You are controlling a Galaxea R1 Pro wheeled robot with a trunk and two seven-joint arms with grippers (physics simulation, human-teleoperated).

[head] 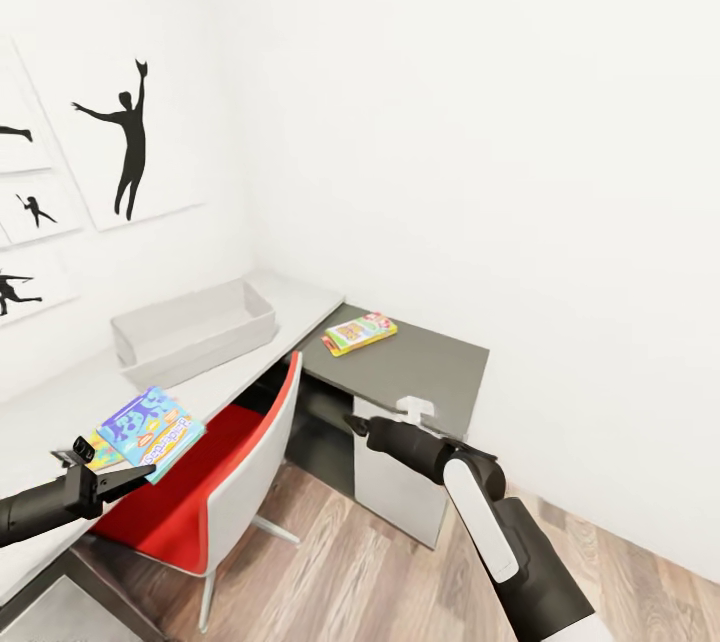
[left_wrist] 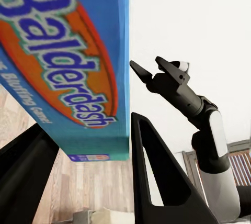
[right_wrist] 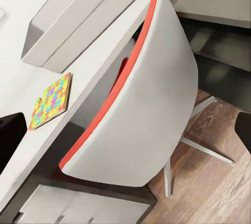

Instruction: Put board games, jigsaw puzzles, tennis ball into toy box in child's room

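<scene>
Toy box upper left of centre, open top unobstructed from above | red chair lower left, tucked against table, blocks low approach | puzzle lies just beside box on the tabletop | dark desk section centre: bare apart from green-red game box | floor lower right open.

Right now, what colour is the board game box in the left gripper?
Blue, with an orange oval and white lettering; the board game box shows best in the left wrist view, between the left gripper fingers.

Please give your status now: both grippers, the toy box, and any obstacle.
Left gripper shut on blue board game. Right gripper open, empty. Toy box ahead on table. Red chair between robot and table.
</scene>
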